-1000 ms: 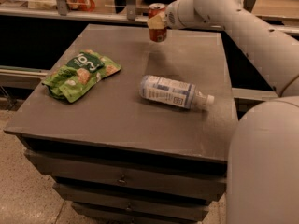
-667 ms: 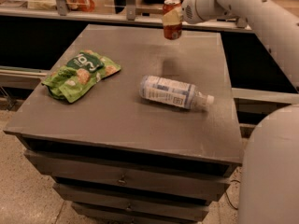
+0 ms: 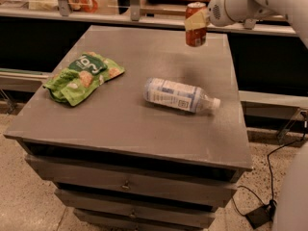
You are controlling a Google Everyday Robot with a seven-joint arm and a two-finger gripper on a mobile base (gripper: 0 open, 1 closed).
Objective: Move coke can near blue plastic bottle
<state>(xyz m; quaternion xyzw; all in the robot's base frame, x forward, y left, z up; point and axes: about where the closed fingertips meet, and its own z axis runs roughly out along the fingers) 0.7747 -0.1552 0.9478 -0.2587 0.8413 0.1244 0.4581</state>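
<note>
The coke can (image 3: 195,36) is red with a silver top and hangs upright in the air above the far right part of the grey table (image 3: 120,124). My gripper (image 3: 197,20) is shut on the coke can, its pale fingers (image 3: 194,19) clamped across the can's upper half, with the white arm reaching in from the upper right. The blue plastic bottle (image 3: 179,95) lies on its side in the middle right of the table, white cap pointing right. It is nearer to the camera than the can, with a gap between them.
A green snack bag (image 3: 83,76) lies on the table's left side. The table has drawers below. A counter with items runs behind it. A black cable and box (image 3: 260,214) lie on the floor at right.
The gripper with the coke can has moved to the right and a little higher above the table's far edge. The bottle and snack bag have not moved.
</note>
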